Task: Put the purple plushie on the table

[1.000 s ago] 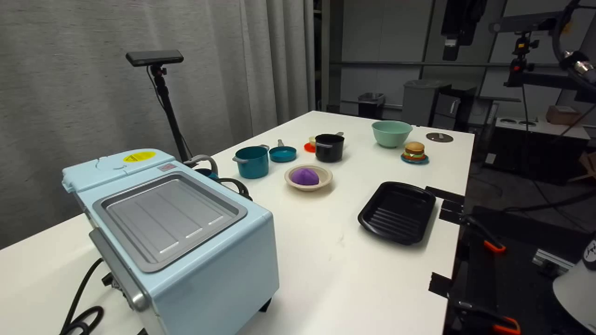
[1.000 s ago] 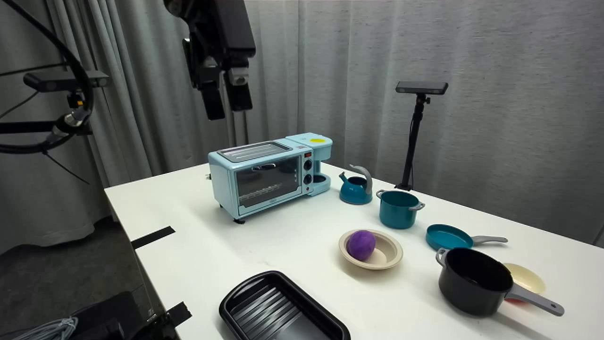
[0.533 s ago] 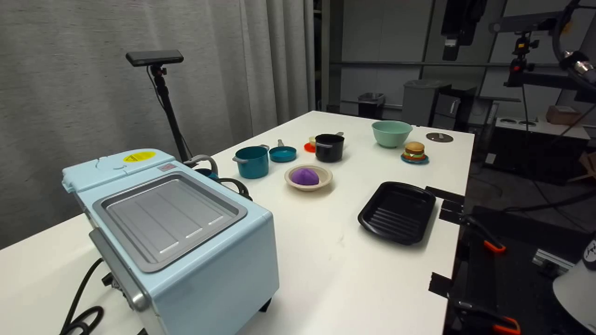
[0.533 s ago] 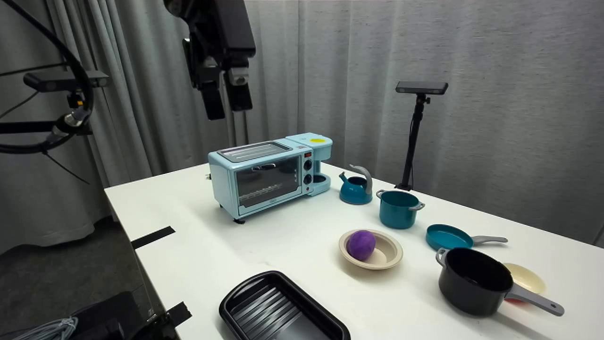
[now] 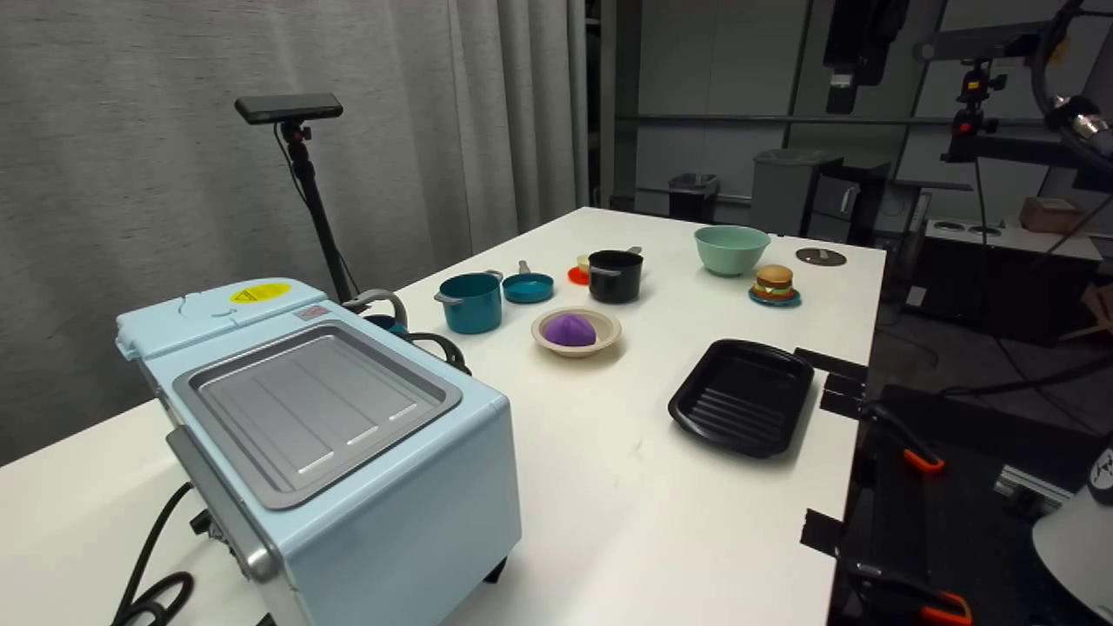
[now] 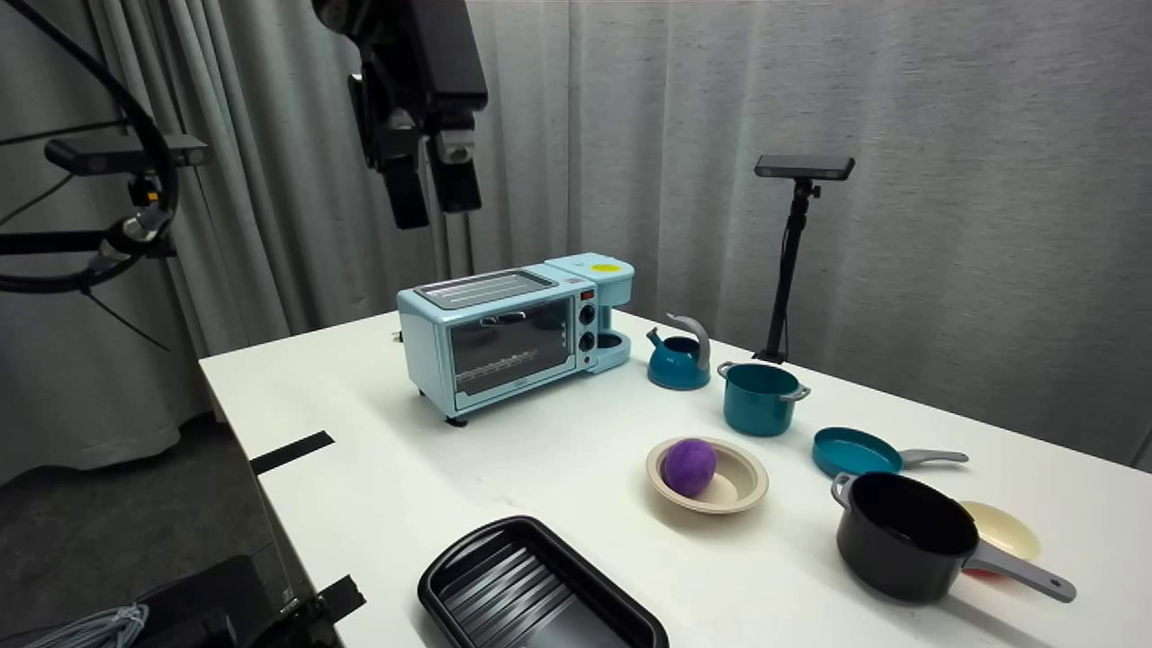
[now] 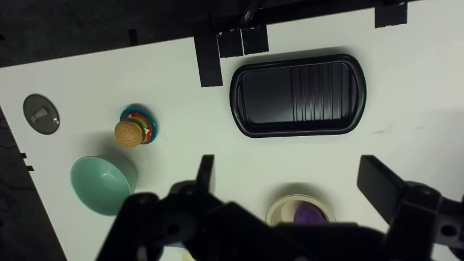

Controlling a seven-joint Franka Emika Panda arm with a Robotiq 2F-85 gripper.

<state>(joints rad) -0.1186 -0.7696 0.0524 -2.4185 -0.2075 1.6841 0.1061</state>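
On the surface [image 6: 549, 468], the plushie [image 6: 689, 467] sits inside the beige bowl [image 6: 738, 486], toward one side; my hand [image 6: 434, 205] hangs high, spread apart. Squeezing in there, I could tip the bowl.

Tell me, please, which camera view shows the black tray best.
The wrist view shows the black tray whole, large, from above. Both exterior views show it obliquely: a smaller, whole tray or a cropped tray.

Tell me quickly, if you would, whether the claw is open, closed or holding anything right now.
The claw: open, holding nothing; the purple plushie sits in the beige bowl.
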